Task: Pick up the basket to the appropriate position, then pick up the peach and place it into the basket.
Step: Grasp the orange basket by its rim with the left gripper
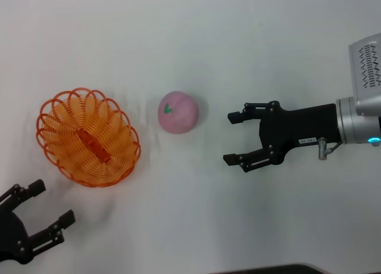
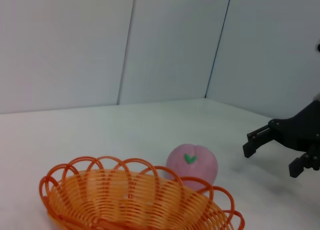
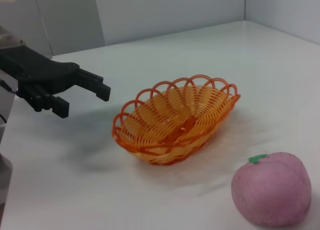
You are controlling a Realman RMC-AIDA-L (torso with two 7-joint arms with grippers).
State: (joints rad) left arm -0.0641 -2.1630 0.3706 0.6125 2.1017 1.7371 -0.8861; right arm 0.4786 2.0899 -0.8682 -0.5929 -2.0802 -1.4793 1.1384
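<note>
The orange wire-loop basket rests on the white table at the left, empty, with its orange base strip showing; it also fills the low part of the left wrist view and the middle of the right wrist view. The pink peach with a green leaf mark lies just right of it, apart from the basket. My right gripper is open, a short way right of the peach, fingers pointing at it. My left gripper is open, near the front left corner, just in front of the basket.
White tabletop stretches behind and around the objects. Pale walls enclose the far side. A dark edge shows at the table's front.
</note>
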